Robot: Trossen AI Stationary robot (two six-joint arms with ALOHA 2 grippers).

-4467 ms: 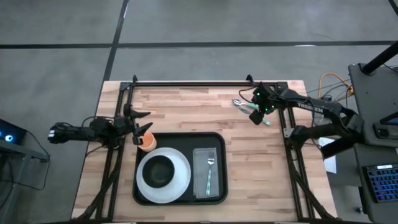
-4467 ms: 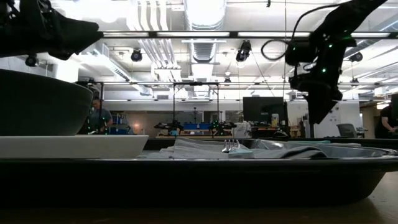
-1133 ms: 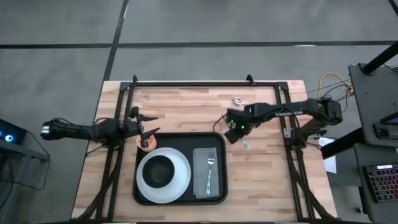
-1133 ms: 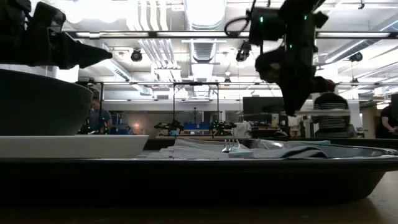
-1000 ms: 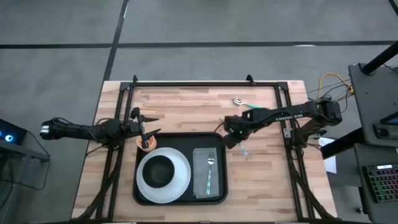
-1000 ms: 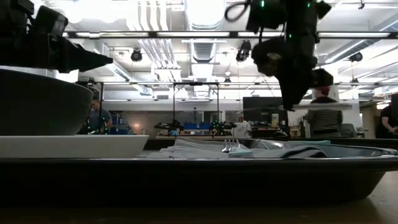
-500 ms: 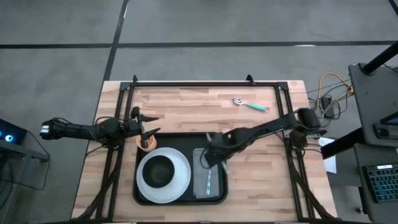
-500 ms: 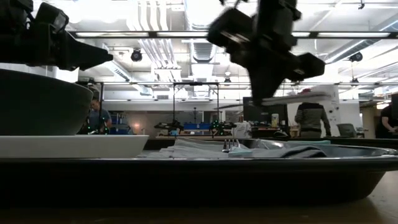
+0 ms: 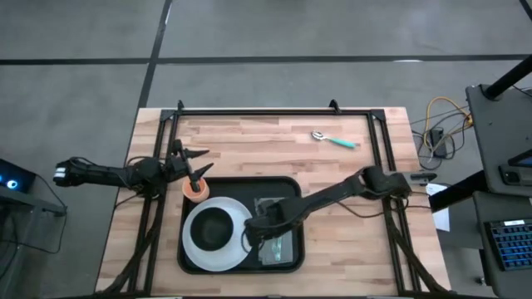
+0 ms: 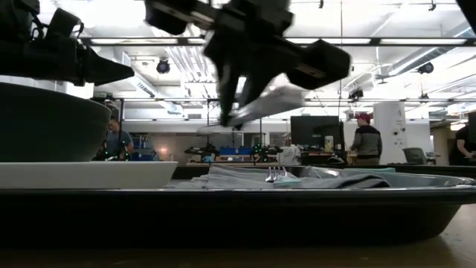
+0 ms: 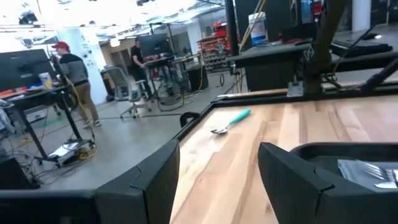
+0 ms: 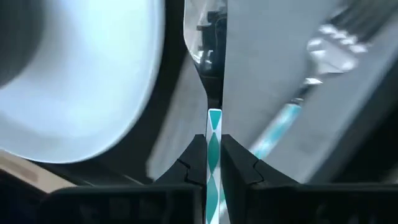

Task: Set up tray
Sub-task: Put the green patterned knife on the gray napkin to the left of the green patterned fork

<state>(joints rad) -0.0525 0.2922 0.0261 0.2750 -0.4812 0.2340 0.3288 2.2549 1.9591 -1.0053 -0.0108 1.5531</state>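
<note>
The black tray (image 9: 290, 187) lies on the wooden table and carries a white plate (image 9: 243, 218) with a dark bowl (image 9: 213, 230) and a grey cloth (image 12: 261, 74) with a teal-handled fork (image 12: 323, 38) on it. My right gripper (image 9: 256, 230) hovers over the tray between plate and cloth, shut on a knife (image 12: 206, 68) with a teal handle. My left gripper (image 9: 200, 163) stands open at the tray's far left corner, over an orange cup (image 9: 195, 190), with nothing between its fingers (image 11: 155, 180). My right gripper pinches the knife's teal handle (image 12: 214, 134) between its two fingers, which come steeply from above. The silver blade (image 10: 262, 106) reaches out past the fingertips, slanting. The knife is lifted clear above the tray.
A teal-handled spoon (image 9: 333, 139) lies on the bare wood at the far right, also in the left wrist view (image 11: 230, 121). A black frame (image 9: 266, 111) rims the table. People stand in the room beyond the table.
My right gripper has swept from beyond the tray's far right corner toward the table's left and near edge, out over the tray, rolling about its own line as it went. The knife has travelled with it, now lifted clear.
</note>
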